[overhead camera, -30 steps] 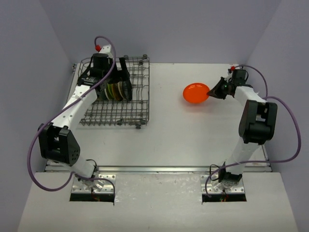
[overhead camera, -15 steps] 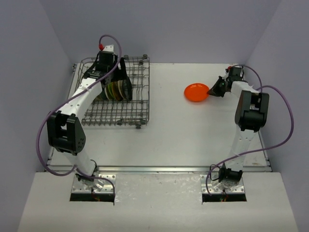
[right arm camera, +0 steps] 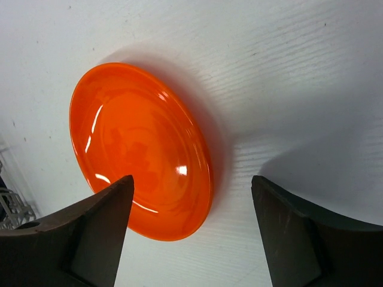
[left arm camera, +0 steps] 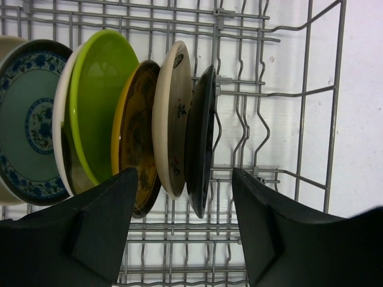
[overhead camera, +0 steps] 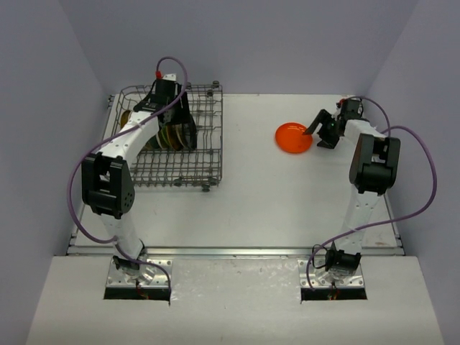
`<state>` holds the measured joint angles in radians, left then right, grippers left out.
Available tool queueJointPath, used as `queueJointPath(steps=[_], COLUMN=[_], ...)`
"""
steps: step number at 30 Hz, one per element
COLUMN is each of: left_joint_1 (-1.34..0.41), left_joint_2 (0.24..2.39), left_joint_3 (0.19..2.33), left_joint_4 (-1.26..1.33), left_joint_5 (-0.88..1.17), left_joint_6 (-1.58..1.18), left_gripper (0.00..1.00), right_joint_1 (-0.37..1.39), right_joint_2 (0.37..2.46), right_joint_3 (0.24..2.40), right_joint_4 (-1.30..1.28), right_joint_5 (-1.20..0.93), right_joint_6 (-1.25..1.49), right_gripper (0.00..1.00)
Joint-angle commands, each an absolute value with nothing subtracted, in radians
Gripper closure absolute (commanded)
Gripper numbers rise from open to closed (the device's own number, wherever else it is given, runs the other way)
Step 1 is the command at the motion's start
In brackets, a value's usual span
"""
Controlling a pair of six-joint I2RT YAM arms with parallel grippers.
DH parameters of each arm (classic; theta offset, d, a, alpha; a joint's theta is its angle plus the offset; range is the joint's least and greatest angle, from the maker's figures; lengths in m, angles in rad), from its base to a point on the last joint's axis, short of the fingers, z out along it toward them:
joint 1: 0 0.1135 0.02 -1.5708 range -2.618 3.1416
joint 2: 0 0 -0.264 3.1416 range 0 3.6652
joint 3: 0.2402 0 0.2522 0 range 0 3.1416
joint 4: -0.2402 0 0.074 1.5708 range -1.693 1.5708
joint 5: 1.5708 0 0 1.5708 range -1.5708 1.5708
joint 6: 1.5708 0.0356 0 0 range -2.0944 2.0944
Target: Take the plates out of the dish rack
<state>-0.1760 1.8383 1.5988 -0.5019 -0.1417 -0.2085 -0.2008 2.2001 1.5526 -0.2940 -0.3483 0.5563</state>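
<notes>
Pale tabletop (overhead camera: 251, 194) is carrying the orange plate (right arm camera: 140, 149) flat at two o'clock, my right jaws gaping empty at its rim. At ten o'clock my left jaws are hovering wide open, empty, over plates (left arm camera: 170, 119) crowding the dish rack (overhead camera: 208, 158); I'm risking pinching two together.

No lettering I can read in any of my three views.
The closest things to writing are on the plates standing in the dish rack (left arm camera: 221, 12), seen through my left wrist camera. The teal plate (left arm camera: 27, 119) carries a blue floral border and a round medallion, which is ornament, not characters. The beige plate (left arm camera: 170, 119) bears a few small dark marks on its face, too small and too edge-on for me to tell letters from decoration. The yellow-brown plate (left arm camera: 136, 137) shows only a dark pattern.
</notes>
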Motion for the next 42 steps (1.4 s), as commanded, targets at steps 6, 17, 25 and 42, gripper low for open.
queueJointPath(steps=[6, 17, 25, 42], left_joint_1=[-0.251, -0.278, -0.278, -0.278], left_joint_2=[1.791, 1.937, 2.005, 2.060], left_joint_3=[1.648, 1.786, 1.830, 1.833], left_joint_4=[-0.456, -0.530, -0.552, -0.584], left_joint_5=[-0.267, -0.342, -0.331, -0.373], left_joint_6=[-0.156, -0.145, -0.138, -0.133], left_gripper=[0.42, 0.48, 0.58, 0.76], right_joint_1=[-0.202, -0.188, -0.164, -0.143], right_joint_2=[2.009, 1.766, 1.629, 1.597], right_joint_3=[1.545, 1.375, 1.295, 1.278], right_joint_4=[-0.296, -0.249, -0.232, -0.227], right_joint_5=[-0.386, -0.438, -0.416, -0.434], right_joint_6=[0.586, 0.550, 0.491, 0.491], right_gripper=[0.14, 0.13, 0.01, 0.01])
